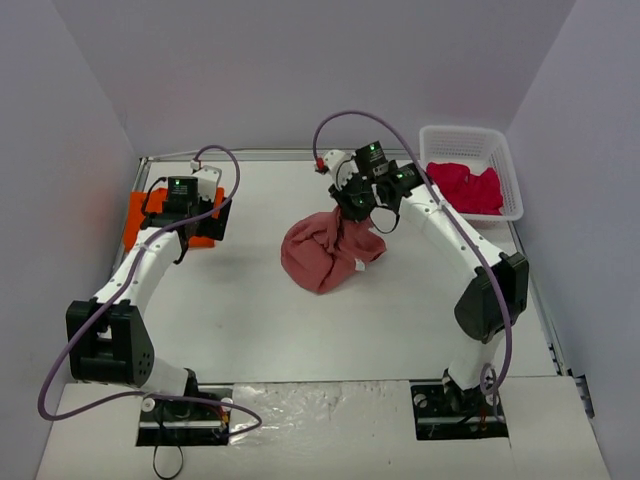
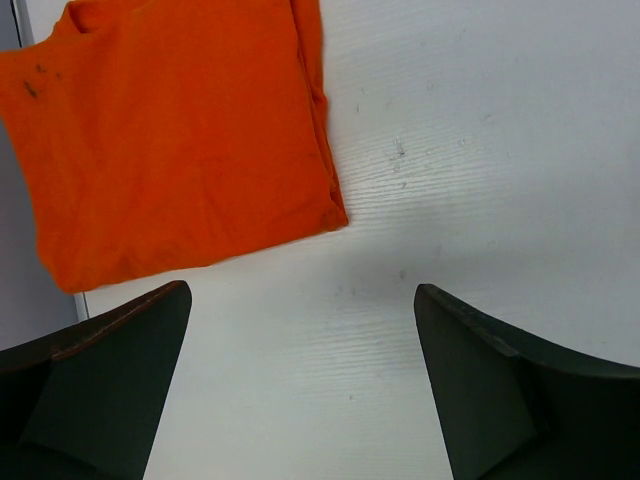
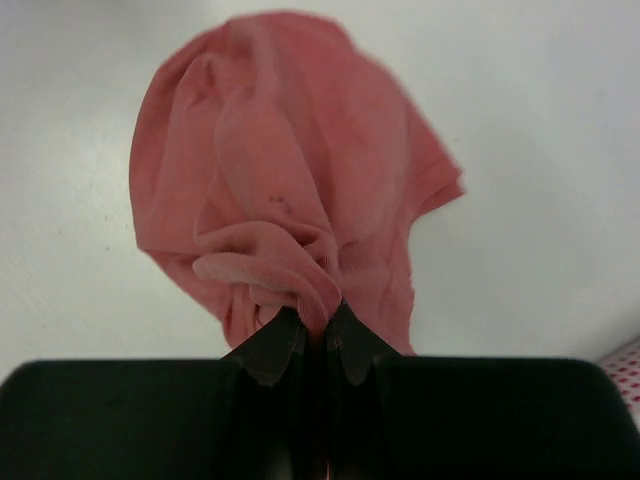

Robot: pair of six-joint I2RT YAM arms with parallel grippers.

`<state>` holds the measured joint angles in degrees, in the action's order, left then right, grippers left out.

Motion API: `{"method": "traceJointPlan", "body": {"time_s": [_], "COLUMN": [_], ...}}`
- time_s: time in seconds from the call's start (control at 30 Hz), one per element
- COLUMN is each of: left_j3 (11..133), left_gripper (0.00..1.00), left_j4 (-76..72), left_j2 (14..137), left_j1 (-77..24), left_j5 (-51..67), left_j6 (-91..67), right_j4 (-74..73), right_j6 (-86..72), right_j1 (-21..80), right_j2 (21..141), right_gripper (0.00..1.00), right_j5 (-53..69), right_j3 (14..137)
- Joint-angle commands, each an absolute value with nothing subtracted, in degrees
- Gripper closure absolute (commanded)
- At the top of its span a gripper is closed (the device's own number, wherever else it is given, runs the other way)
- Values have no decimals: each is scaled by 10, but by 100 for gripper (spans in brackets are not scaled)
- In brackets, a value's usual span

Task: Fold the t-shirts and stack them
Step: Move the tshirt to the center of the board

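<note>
Your right tool pinches a bunch of the brick-red tee, which lies crumpled at frame centre on the tabletop. Your left tool hangs spread beside the orange tee, folded flat at the left edge. The crimson-pink tee lies bunched in the upper-right basket, so I judge two folds and the stacking remain.

top view: bright orange cloth t-shirt partly hidden under left end effector | left wrist: its top, left edges cropped | right wrist: pinched fold of muted brick-red cloth t-shirt hidden inside right end effector
</note>
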<state>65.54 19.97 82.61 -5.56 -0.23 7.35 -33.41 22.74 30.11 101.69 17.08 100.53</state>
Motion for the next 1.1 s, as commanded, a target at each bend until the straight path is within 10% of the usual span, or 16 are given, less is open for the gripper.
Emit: {"method": "traceJointPlan", "body": {"time_s": [0.0, 0.17, 0.2, 0.4, 1.07], "left_j3": [663, 665, 664, 665, 673], "left_gripper": [6, 6, 6, 6, 6], "left_j4": [200, 201, 202, 204, 204], "left_j2": [813, 817, 817, 821, 834], "left_j1": [-56, -58, -59, -60, -69], "left_j5": [-4, -4, -4, -3, 0], "left_j6": [81, 80, 80, 82, 84], "right_j4": [-327, -310, -304, -273, -277], "right_j6": [249, 253, 252, 235, 234], "right_j1": [313, 316, 316, 307, 218], "right_j2": [1022, 1062, 1068, 1086, 918], "right_gripper": [100, 84, 61, 28, 12], "right_j5": [200, 161, 150, 120, 131], "right_j3": [947, 891, 882, 895, 885]}}
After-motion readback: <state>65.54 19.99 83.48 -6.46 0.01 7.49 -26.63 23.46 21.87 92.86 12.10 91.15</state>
